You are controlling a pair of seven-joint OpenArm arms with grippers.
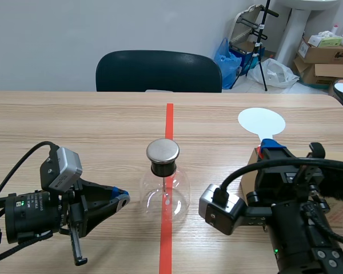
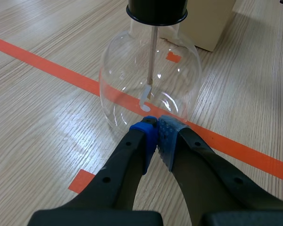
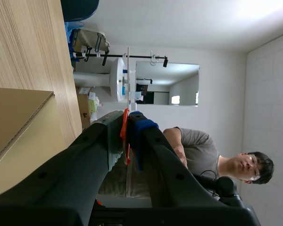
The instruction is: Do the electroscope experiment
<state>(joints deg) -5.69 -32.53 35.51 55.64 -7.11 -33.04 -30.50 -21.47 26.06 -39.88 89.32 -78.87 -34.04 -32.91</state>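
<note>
Left tool [image 2: 156, 125] pinched closed just beside the round glass electroscope [image 1: 164, 194], centre frame.
Right tool [image 3: 127, 129] clamps a flat white paddle [image 1: 262, 121] by its orange stem [image 3: 124, 117].

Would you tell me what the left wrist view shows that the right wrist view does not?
Only the left wrist view: the glass flask on the tape line, ahead of the shut left gripper. Only the right wrist view: the right gripper shut on an orange-handled wand, and a person. Both: the cardboard box and wooden table.

Left gripper [image 2: 157, 123] sits low, pads pressed together on nothing. Right gripper [image 3: 127, 120] is rolled sideways, pinching a thin orange strip [image 3: 124, 139].
</note>
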